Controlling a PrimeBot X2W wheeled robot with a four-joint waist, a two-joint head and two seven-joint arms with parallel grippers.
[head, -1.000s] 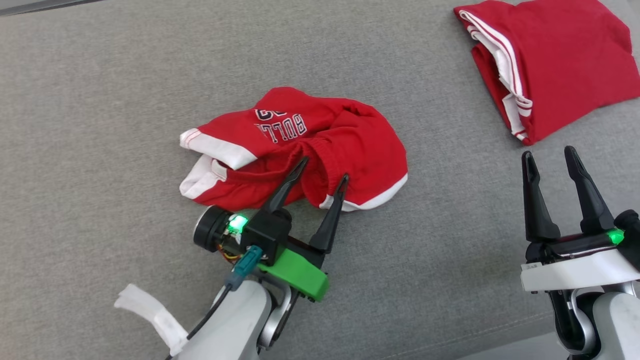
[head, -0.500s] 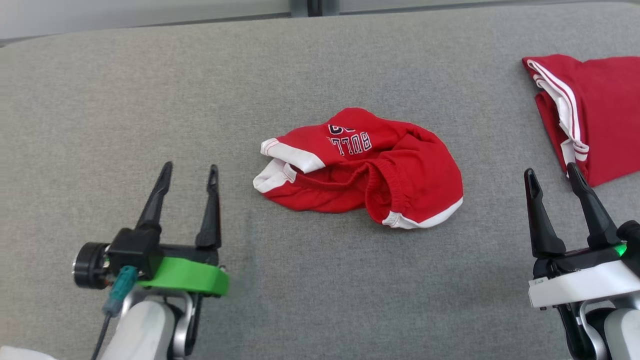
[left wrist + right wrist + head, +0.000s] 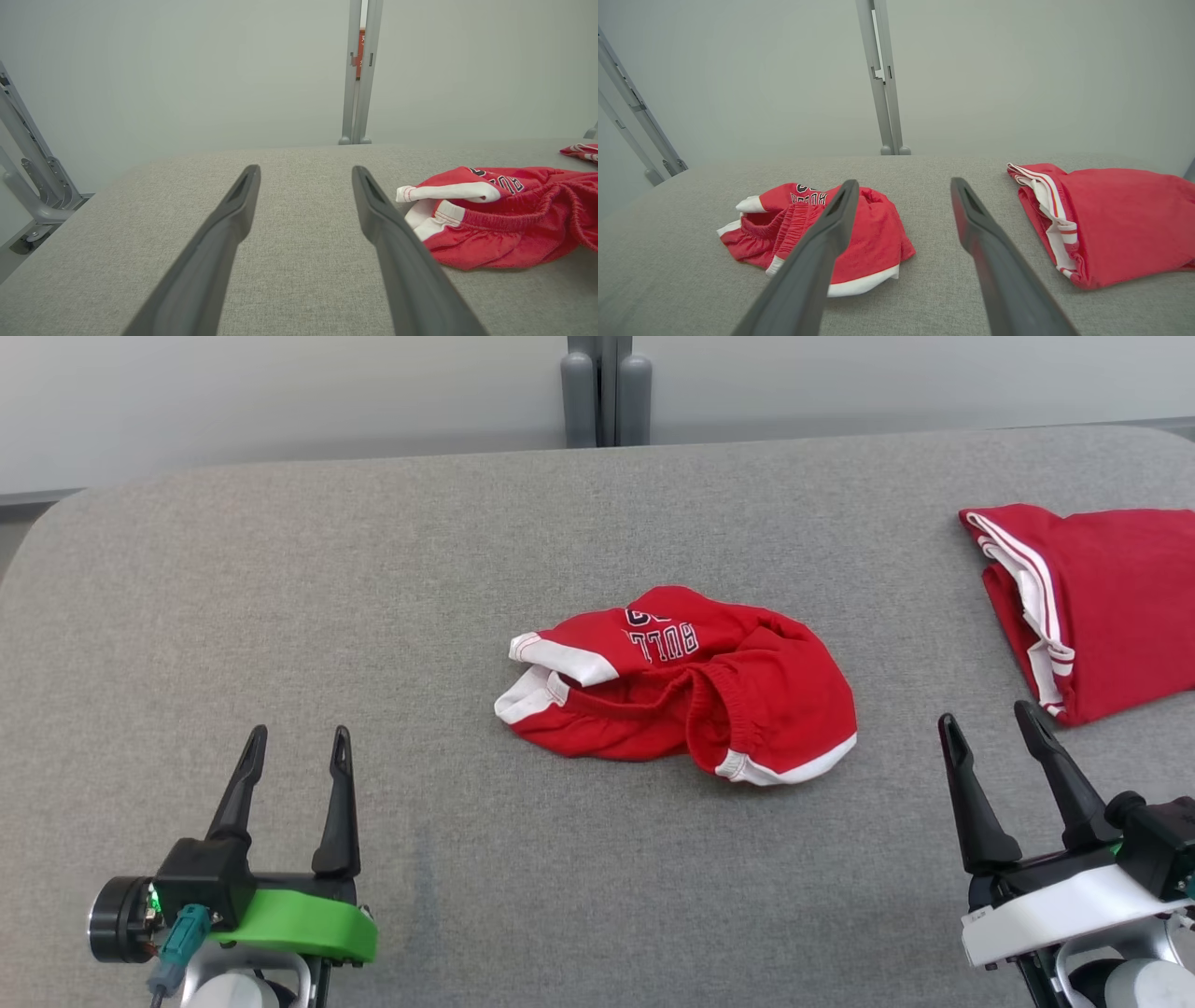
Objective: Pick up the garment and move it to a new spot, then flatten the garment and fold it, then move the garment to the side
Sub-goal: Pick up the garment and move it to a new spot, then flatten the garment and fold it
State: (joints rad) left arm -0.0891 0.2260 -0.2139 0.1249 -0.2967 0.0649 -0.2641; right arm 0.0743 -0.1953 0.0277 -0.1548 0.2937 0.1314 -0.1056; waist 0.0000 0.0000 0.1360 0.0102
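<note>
The garment (image 3: 681,686) is a crumpled pair of red shorts with white trim and dark lettering, lying bunched in the middle of the grey table (image 3: 280,616). It also appears in the left wrist view as the garment (image 3: 504,219) at the right, and in the right wrist view as the garment (image 3: 873,233) at the left. My left gripper (image 3: 297,747) is open at the lower left, well apart from the cloth. My right gripper (image 3: 988,721) is open at the lower right, also clear of it.
A second red garment (image 3: 1092,597) with white stripes lies folded at the table's right edge, seen too in the right wrist view as the folded garment (image 3: 1115,219). A grey post (image 3: 607,392) stands behind the table's far edge. A metal frame (image 3: 28,177) stands off the left side.
The left gripper has drawn back from over the garment to the lower left. The head camera has tilted up, so the whole picture has shifted. The garment lies as before.
</note>
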